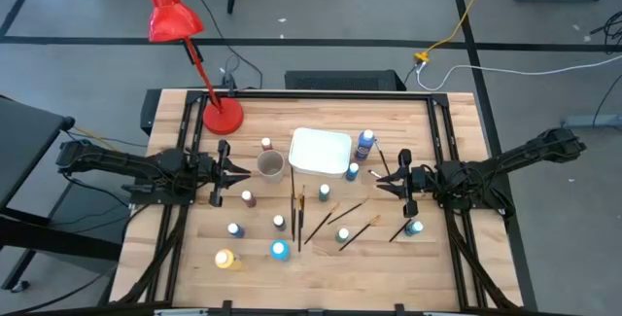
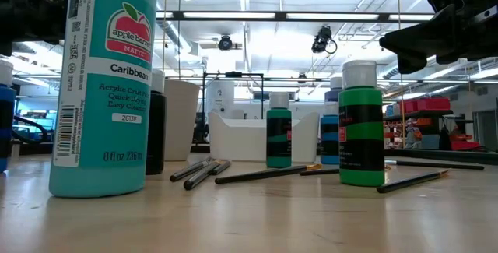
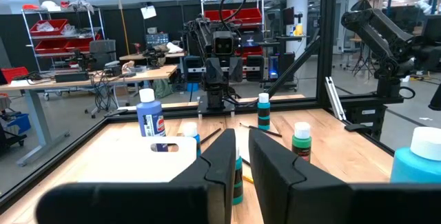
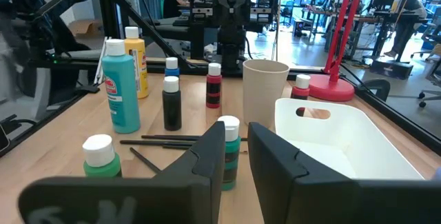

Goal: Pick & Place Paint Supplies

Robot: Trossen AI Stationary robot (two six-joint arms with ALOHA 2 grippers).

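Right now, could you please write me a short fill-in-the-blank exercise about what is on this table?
1. The desk lamp at the table's back corner is ____.
2. The beige cup stands beside the white ____.
3. The big teal bottle carries the word ____ on its label.
4. The brushes lie ____ on the table.

Missing words: red; bin; Caribbean; flat

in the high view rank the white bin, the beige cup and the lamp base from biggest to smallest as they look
1. white bin, clearly the largest outline.
2 and 3. lamp base, a red disc, and beige cup: the base looks a little wider, but they are close, so I would not rank them firmly.
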